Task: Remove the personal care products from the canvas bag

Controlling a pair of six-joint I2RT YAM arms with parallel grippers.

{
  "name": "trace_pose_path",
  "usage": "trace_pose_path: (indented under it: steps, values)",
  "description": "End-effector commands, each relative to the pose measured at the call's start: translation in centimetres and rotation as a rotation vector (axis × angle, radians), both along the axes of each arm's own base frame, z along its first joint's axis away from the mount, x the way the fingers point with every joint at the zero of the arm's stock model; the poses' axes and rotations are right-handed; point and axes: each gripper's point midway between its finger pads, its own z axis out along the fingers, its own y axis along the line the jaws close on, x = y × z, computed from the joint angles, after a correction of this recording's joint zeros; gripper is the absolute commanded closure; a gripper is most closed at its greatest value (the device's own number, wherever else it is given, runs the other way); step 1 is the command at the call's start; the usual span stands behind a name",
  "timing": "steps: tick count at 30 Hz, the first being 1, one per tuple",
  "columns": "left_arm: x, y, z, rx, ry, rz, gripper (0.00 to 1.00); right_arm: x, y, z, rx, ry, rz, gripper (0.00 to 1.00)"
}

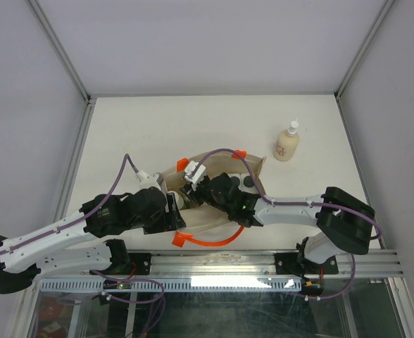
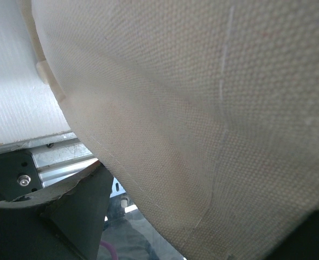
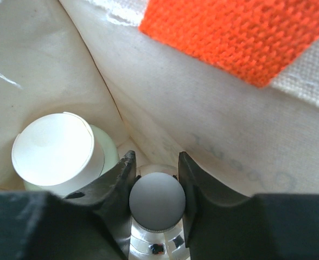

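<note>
The canvas bag lies near the table's front, orange handles at its rim. My right gripper is inside it, shut on the grey round cap of the shiny silver bottle. A pale bottle with a flat white cap stands just left of it in the bag. My left gripper is at the bag's left end. Its dark fingers stand apart with beige canvas bulging between them, and no grip shows. A cream bottle with pointed nozzle stands on the table, beyond the bag to the right.
An orange tab is sewn on the bag wall above my right fingers. The metal rail with the arm bases runs along the near edge. Slanted frame posts rise at the table's far corners.
</note>
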Motion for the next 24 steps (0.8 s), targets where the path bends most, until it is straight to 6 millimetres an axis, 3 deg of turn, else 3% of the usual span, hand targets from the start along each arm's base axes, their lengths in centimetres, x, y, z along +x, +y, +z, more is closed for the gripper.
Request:
trace_pose_path:
  steps: [1,2,12,17,24]
  values:
    - [0.2,0.2,0.2,0.007,-0.022,-0.006,0.35,0.3,0.4,3.1,-0.009,-0.043,0.027,0.87]
    - [0.2,0.2,0.3,0.005,-0.024,-0.005,0.34,0.1,0.6,3.8,-0.020,-0.060,0.055,1.00]
    - [0.5,0.0,0.4,0.000,-0.034,0.007,0.34,0.1,0.3,11.5,0.088,-0.027,0.007,1.00]
    - [0.8,-0.3,0.6,-0.005,-0.042,0.009,0.34,0.4,-1.5,15.6,0.160,-0.004,-0.078,1.00]
    - [1.0,-0.7,0.9,-0.010,-0.053,0.002,0.34,0.8,-4.7,19.6,0.187,0.069,-0.224,1.00]
